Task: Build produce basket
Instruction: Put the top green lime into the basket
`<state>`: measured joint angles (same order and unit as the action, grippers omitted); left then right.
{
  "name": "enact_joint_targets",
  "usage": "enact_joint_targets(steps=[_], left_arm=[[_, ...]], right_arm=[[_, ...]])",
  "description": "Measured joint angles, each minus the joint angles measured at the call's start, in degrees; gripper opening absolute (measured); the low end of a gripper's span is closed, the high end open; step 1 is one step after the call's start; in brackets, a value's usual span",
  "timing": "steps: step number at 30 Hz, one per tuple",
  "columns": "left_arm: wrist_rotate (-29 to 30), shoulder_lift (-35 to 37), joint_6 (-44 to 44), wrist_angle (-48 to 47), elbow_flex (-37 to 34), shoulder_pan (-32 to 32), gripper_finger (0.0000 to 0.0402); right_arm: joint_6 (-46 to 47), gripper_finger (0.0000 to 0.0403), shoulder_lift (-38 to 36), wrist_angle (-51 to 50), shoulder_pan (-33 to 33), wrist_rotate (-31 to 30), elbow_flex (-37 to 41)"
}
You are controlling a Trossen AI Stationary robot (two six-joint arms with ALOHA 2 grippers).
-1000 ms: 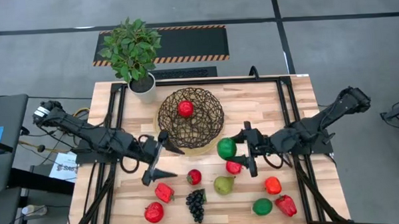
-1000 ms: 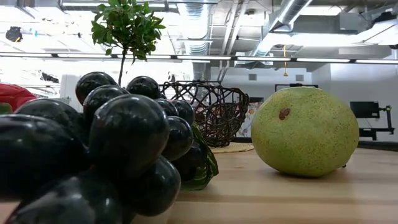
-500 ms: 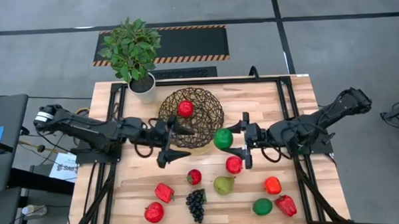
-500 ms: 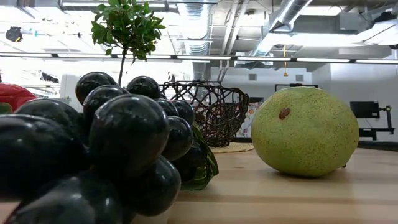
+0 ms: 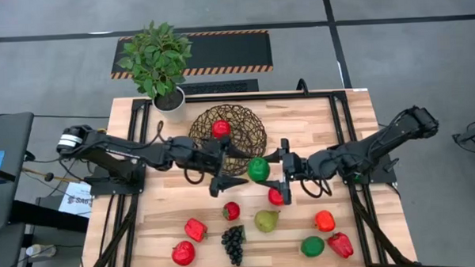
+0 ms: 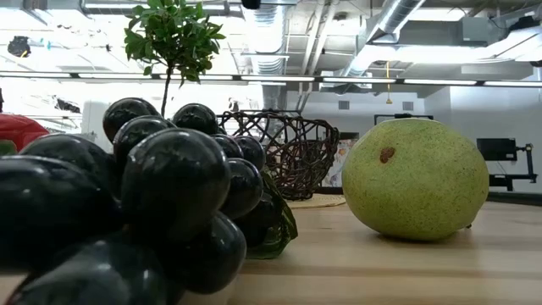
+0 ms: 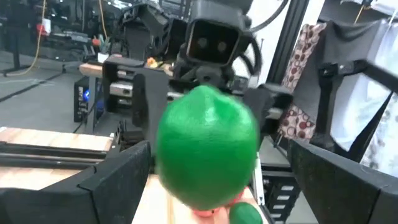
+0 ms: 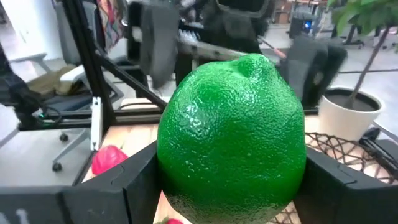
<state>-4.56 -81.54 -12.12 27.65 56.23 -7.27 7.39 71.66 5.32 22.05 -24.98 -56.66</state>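
Note:
The dark woven basket (image 5: 230,142) stands on its tan base at the table's far middle, with a red fruit (image 5: 220,128) inside. My right gripper (image 5: 270,169) is shut on a green lime-like fruit (image 5: 258,168) just off the basket's near-right rim. My left gripper (image 5: 240,168) is open and reaches in from the left. Its fingers stand on either side of the same green fruit (image 7: 208,152); I cannot tell whether they touch it. The other produce lies on the near half of the table. The grape bunch (image 6: 152,212) and the pear (image 6: 415,180) fill the low view. My right gripper pinches the green fruit (image 8: 231,137) between its two fingers, one on each side (image 8: 134,180). It comes level from the table's right. The fruit is lifted clear of the table, and most of it sticks out past the fingertips toward the left arm.
A potted plant (image 5: 162,65) stands at the far left corner. Near the front edge lie red pieces (image 5: 231,210) (image 5: 276,197), a pear (image 5: 265,220), grapes (image 5: 233,243), red peppers (image 5: 195,229) (image 5: 339,244), an orange piece (image 5: 325,221) and a green one (image 5: 312,246).
My right gripper has carried the green fruit slightly toward the table's left and far edge, nearer the basket. My left gripper has swung from the near left toward the right and far side, and its open fingers now flank the green fruit.

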Motion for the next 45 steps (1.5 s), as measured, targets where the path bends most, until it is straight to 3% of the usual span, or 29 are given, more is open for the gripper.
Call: enact_joint_targets(steps=[16, 45], left_arm=[[-0.7, -1.1, 2.9, -1.1, 1.5, 0.2, 0.0361], [3.2, -0.9, 2.7, -1.2, 1.6, 0.2, 0.0347]], right_arm=[[-0.4, 0.0296, 0.8, 1.4, -1.2, 0.9, 0.0], [-1.2, 0.0296, 0.8, 4.3, -3.1, 2.5, 0.0]])
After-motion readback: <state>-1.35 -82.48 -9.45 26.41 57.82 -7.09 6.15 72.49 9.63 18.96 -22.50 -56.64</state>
